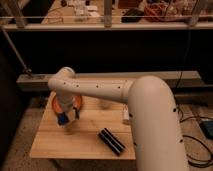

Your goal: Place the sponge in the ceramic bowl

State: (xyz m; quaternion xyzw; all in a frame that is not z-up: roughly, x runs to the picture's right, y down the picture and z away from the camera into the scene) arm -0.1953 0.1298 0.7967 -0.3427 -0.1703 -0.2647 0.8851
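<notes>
gripper (69,116) was closed around the sponge (62,119) | ceramic bowl (56,107) was just behind it | black block (111,141) lay well apart from it

Small whitish sponge (62,119) is pinched in the closed pincer (69,116), just over the near rim of the shallow, glossy orange-brown ceramic bowl (56,104), which is left on the tabletop (85,136).

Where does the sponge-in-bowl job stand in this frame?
Done: the gripper is shut on the sponge, which looks lifted off the wooden table. In hand: the sponge hangs at the near edge of the ceramic bowl, not yet inside it. Left: move over the bowl's middle, lower, and release the sponge into it.
</notes>
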